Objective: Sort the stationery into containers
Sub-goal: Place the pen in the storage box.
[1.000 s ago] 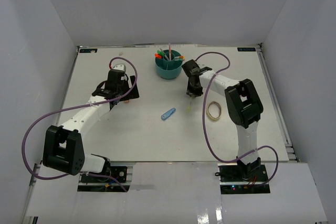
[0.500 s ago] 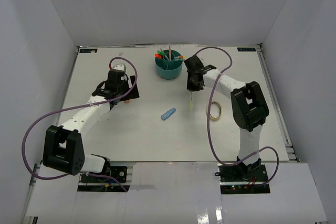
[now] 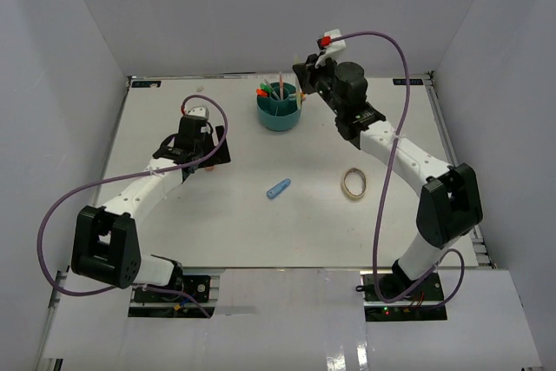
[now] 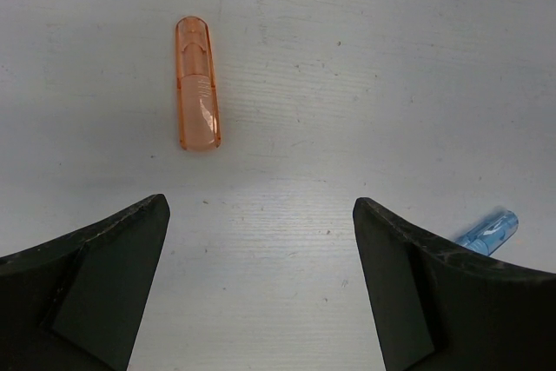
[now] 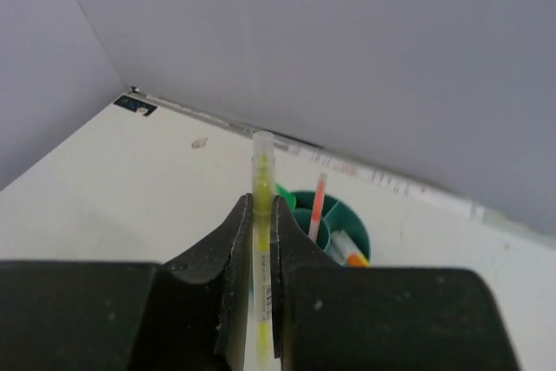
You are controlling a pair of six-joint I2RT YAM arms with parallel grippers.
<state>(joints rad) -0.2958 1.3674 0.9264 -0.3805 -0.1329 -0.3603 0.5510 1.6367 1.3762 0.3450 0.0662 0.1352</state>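
The right gripper (image 5: pixel 261 208) pinches 1 yellow pen (image 5: pixel 261 167) near the teal organizer (image 5: pixel 354 223) — dropped off-centre, it could strike the standing pens (image 5: pixel 317 202) and bounce out. The left gripper (image 4: pixel 259 208) hangs spread.

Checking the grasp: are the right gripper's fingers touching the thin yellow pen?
Touching. The right wrist view shows the right gripper shut on the thin yellow pen, pressing it from both sides with no gap.

Lower end of yellow pen (image 5: pixel 262 171) in view below right claw (image 5: pixel 258 203); teal organizer (image 5: pixel 356 230) partly behind it.
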